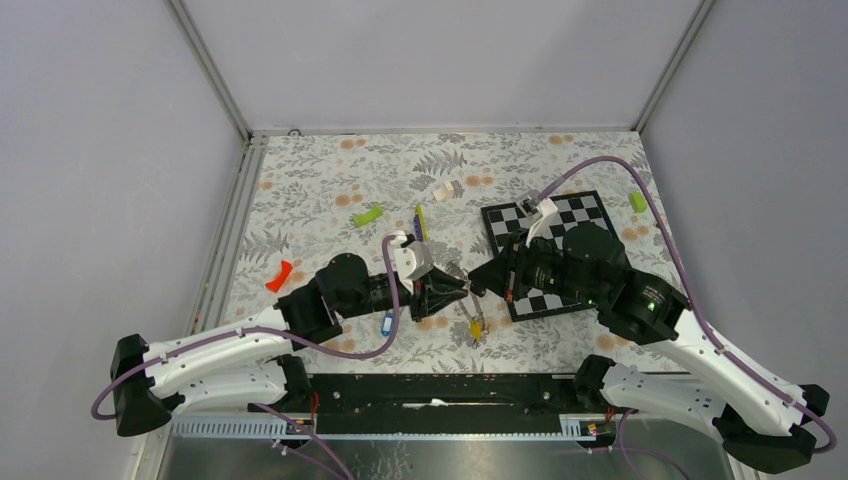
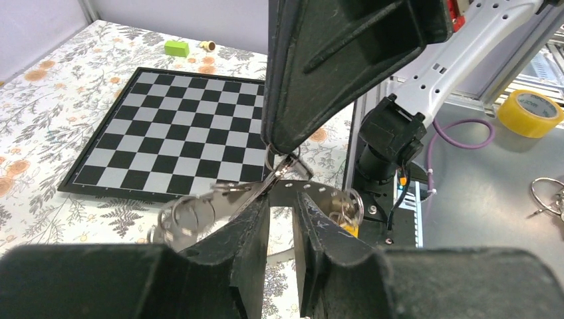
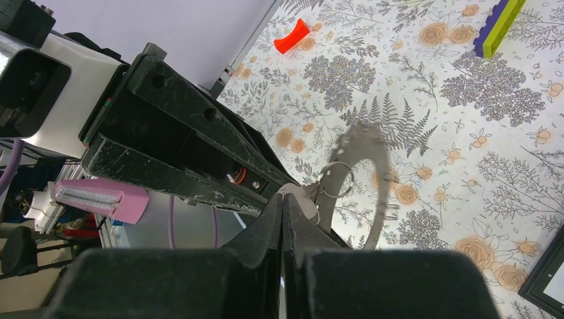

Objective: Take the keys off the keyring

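The keyring (image 1: 458,276) is a thin silver hoop held above the cloth between my two grippers. In the left wrist view its band (image 2: 312,191) lies across my left fingertips; the left gripper (image 2: 281,199) stands partly open with part of the keyring seen in the gap. My right gripper (image 2: 279,147) comes down from above, shut on a small metal piece of the keyring (image 3: 300,197); the hoop (image 3: 376,179) curves off beyond it, blurred. A yellow-headed key (image 1: 475,327) hangs by small rings (image 2: 349,207). A blue-headed key (image 1: 387,323) lies on the cloth under the left arm.
A chessboard (image 1: 550,250) lies under the right arm. A red piece (image 1: 279,276), a lime-green block (image 1: 367,215), a thin stick (image 1: 420,222) and a white object (image 1: 447,190) lie farther back. Another green block (image 1: 637,201) sits by the right wall.
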{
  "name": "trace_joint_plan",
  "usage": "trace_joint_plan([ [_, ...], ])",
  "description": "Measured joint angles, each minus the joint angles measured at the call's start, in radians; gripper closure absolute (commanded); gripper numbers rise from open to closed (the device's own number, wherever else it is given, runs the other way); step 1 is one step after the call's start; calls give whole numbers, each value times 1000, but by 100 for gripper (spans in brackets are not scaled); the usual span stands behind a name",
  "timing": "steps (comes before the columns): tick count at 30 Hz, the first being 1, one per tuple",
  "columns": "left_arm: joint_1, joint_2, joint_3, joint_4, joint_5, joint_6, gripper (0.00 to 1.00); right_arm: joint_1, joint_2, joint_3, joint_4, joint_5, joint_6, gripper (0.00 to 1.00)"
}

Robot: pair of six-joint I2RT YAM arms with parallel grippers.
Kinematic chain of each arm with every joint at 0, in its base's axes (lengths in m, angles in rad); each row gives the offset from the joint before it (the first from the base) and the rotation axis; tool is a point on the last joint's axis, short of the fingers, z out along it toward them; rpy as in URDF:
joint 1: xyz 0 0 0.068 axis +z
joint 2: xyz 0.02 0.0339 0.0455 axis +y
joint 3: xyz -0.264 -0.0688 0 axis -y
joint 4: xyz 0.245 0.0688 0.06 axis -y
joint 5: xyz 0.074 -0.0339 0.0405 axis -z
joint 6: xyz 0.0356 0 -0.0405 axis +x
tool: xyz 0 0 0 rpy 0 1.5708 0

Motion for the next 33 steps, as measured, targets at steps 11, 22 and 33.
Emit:
trace_joint_plan([
  [11,-9,20,15,-4,-31,26,72,0,9,0,-1,0,0,100],
  [22,-19,21,15,-11,-43,59,66,0,11,0,-2,1,0,100],
  [33,-21,6,15,-26,-63,96,58,0,11,0,-6,0,-1,100],
])
